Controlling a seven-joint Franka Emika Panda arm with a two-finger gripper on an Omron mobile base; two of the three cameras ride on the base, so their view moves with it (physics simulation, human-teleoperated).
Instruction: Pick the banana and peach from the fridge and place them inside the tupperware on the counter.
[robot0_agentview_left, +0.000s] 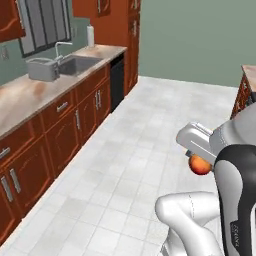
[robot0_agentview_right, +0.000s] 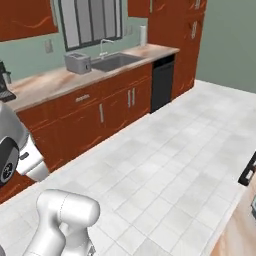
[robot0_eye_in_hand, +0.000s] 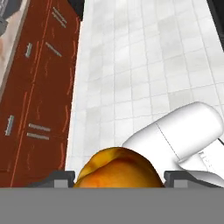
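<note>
Gripper (robot0_eye_in_hand: 118, 181) was clamped on the peach (robot0_eye_in_hand: 117, 168), carried over the floor, right of the counter (robot0_agentview_left: 30, 97). Best to keep the grip firm and move smoothly; tupperware location couldn't be told.

White tiled floor (robot0_agentview_left: 140, 150), green wall (robot0_agentview_left: 190, 35), wooden cabinets (robot0_agentview_left: 60, 130), window (robot0_agentview_right: 90, 22), sink (robot0_agentview_right: 116, 62)

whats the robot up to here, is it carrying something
Yes. The gripper is holding the peach between its fingers, up in the air over the white tiled floor. The counter with the sink and toaster runs along the wall to the left, some way off, so the peach has not been set down anywhere yet.
</note>
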